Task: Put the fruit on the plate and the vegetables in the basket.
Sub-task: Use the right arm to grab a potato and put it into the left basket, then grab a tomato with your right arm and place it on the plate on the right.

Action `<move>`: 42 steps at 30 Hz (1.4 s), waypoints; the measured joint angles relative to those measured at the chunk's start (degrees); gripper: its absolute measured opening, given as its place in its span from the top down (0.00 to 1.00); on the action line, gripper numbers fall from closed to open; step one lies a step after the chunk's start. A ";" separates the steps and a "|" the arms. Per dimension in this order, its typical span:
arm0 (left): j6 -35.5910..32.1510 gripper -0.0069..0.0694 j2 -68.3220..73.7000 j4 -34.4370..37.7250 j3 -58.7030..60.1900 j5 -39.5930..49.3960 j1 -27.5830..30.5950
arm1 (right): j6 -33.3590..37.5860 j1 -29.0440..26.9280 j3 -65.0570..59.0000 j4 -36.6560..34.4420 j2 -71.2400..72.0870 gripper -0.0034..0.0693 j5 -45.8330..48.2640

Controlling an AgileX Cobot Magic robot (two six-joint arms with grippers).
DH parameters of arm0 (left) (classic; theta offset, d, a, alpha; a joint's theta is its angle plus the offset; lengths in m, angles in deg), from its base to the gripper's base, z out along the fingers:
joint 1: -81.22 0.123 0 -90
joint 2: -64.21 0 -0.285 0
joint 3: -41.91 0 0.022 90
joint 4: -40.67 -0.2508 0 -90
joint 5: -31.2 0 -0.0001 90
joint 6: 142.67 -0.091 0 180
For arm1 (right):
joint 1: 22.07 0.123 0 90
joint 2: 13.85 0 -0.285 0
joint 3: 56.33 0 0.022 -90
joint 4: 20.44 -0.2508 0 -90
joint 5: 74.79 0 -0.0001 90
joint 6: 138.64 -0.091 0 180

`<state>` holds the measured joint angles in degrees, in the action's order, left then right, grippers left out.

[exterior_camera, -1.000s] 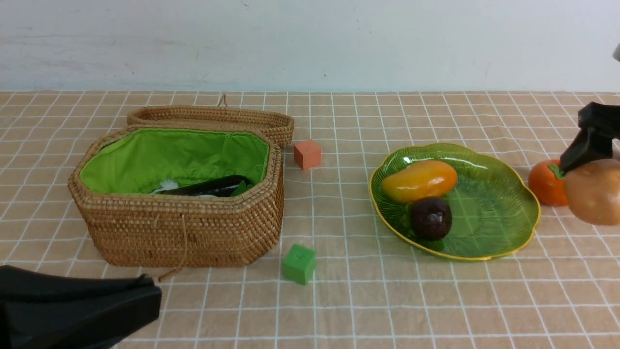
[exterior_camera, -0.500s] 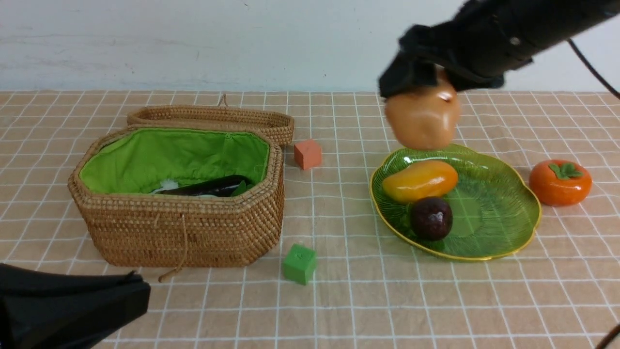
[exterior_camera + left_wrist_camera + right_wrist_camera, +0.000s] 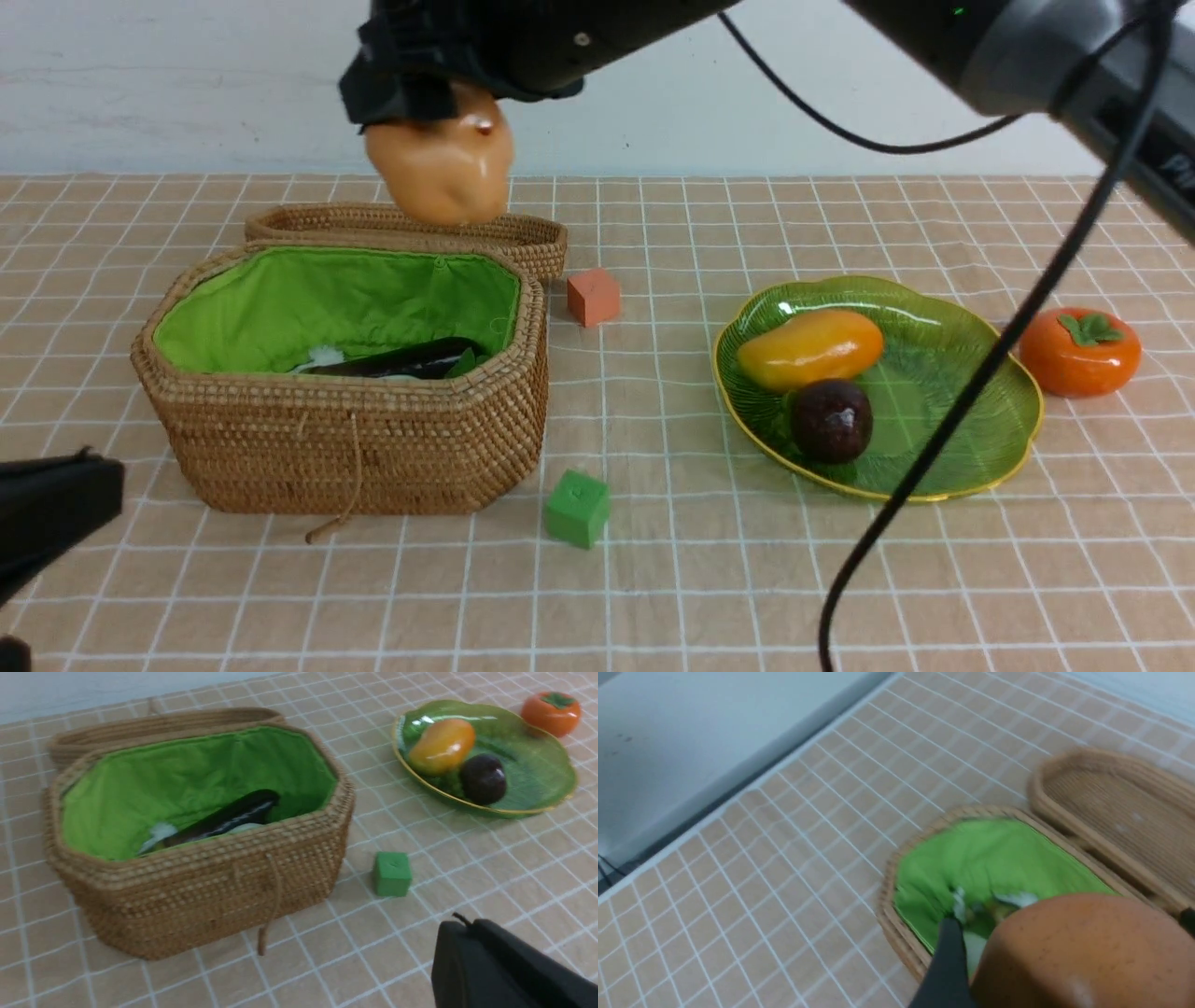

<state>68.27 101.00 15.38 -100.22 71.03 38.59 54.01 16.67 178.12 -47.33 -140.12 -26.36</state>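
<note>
Carrying potato (image 3: 439,163), now over basket (image 3: 373,439)

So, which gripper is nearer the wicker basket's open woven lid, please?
Right. The right gripper, holding the tan lumpy potato, hangs raised near the brown woven lid; the left gripper is raised too, beyond the wicker basket's near-left corner.

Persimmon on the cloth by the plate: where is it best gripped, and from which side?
Probably best to grip the persimmon across its widest orange middle, coming straight down from above. It sits upright and squat, leaf cap on top. The plate rim lies close on its left, so close the jaws front to back rather than left to right.
</note>
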 joint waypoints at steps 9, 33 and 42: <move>12.95 0.93 -4.74 -9.78 0.00 5.97 0.00 | 15.86 1.29 1.75 -14.34 -6.22 0.18 -8.63; 13.42 0.93 -4.79 -9.23 0.00 -2.73 0.00 | 22.38 -0.43 1.75 -4.43 -11.65 0.04 -8.11; 2.59 0.93 -3.35 2.06 0.00 -8.17 0.00 | 1.37 -5.34 1.89 7.52 2.54 0.49 18.79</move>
<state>70.86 97.65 17.45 -100.22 62.86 38.59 55.39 11.32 180.01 -39.81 -137.57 -7.56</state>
